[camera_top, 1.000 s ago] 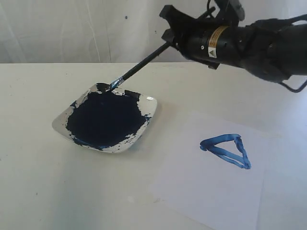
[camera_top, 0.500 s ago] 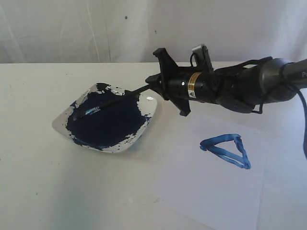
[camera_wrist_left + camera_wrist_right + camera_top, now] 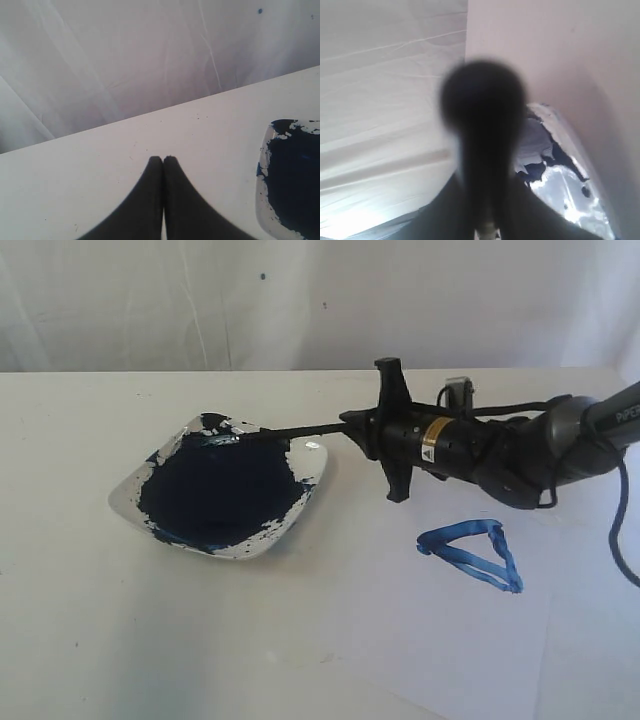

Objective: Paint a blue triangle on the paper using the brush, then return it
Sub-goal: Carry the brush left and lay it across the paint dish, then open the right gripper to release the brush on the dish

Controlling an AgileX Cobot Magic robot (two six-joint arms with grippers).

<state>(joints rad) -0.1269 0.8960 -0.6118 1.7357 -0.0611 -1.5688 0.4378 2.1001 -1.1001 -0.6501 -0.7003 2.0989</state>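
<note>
We see the brush lying nearly level above the dish. Its black handle crosses the dish's right-hand corner and its tip sits at the dish's far rim, by the edge of the navy paint. We cannot tell whether the bristles touch the rim. The handle's other end runs into the right gripper, just to the right of the dish, whose jaws are closed narrowly on the brush. The right arm stretches away from the dish toward the right.

Right of the dish and nearer the camera, the paper lies flat on the table. On it, well apart from the dish, is the blue triangle, a closed outline of thick, uneven strokes.

Only the exterior view shows us the triangle, the paper and the brush at full length. In the right wrist view the brush is no more than a blurred dark shaft close to the lens, with a slice of the dish's shiny, paint-patched rim behind it. The jaws are too blurred there to read.

The left wrist view alone shows the left gripper. Its two dark fingers are pressed together with nothing between them, over the table and apart from the dish, whose spattered corner shows to one side. White sheeting hangs behind the table.
</note>
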